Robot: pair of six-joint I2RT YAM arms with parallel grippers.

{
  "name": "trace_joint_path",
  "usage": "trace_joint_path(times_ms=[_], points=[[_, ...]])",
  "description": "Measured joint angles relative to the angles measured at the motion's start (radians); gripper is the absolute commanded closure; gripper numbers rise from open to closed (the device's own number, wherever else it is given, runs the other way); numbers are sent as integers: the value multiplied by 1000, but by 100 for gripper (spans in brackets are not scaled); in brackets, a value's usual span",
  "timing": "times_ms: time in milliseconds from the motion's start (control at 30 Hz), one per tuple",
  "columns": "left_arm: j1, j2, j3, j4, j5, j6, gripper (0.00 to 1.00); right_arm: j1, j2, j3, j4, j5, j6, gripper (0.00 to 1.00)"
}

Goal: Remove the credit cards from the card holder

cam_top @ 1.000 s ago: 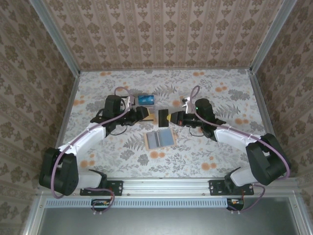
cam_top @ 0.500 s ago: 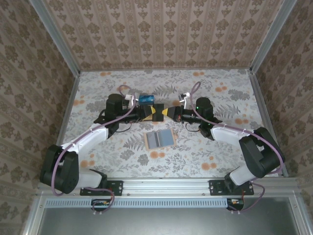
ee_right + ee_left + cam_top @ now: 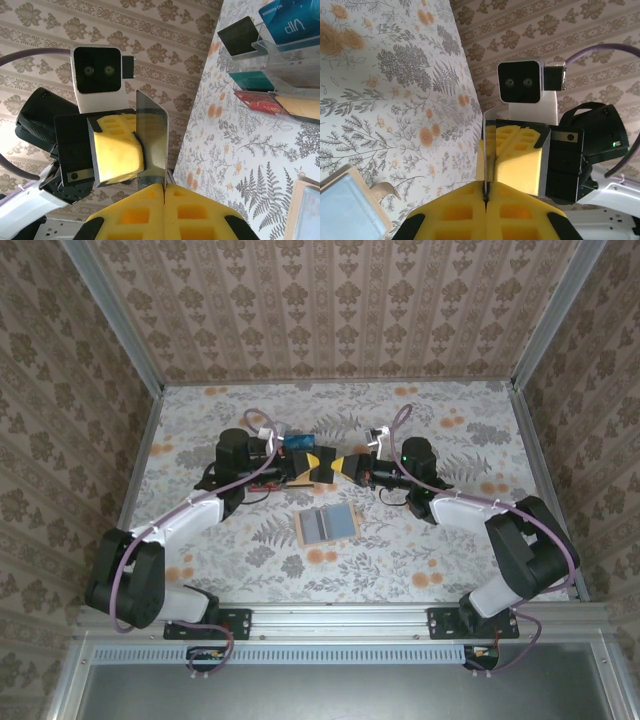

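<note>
From above, the left end effector (image 3: 320, 466) and the right end effector (image 3: 338, 467) meet tip to tip over the flowered bench (image 3: 470, 540). The card holder (image 3: 327, 525) lies open just in front of them, blue-grey panel up.

On the left wrist camera, the left end effector's yellow fingers are clamped on the edge of an upright grey card (image 3: 485, 150).

On the right wrist camera, the right end effector is closed on the same card's near edge. Beyond, black (image 3: 239, 35), blue (image 3: 292, 20), teal (image 3: 255, 80) and red (image 3: 257, 102) cards stand in a clear rack (image 3: 280, 55).
</note>
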Motion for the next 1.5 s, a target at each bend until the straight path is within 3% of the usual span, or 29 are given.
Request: trace_joint_path(times_ms=[67, 233, 400, 533, 667, 933, 1133, 1500], points=[[9, 0, 0, 0, 11, -6, 100, 0, 6, 6, 2, 0, 1, 83], [55, 0, 8, -43, 14, 33, 100, 2, 12, 26, -71, 4, -39, 45], [93, -11, 145, -378, -77, 279, 100, 2, -14, 61, -307, 79, -171, 23], [98, -17, 327, -653, -214, 542, 100, -3, -55, 77, -476, 152, -274, 19], [100, -14, 433, -824, -374, 743, 100, -8, -63, 87, -571, 200, -330, 10], [118, 105, 542, -992, -657, 1106, 100, -8, -89, 87, -665, 239, -400, 0], [146, 240, 639, -1105, -720, 1382, 100, -8, -113, 84, -670, 243, -418, 0], [153, 358, 769, -1275, -727, 1851, 100, -4, -120, 80, -677, 229, -417, 0]])
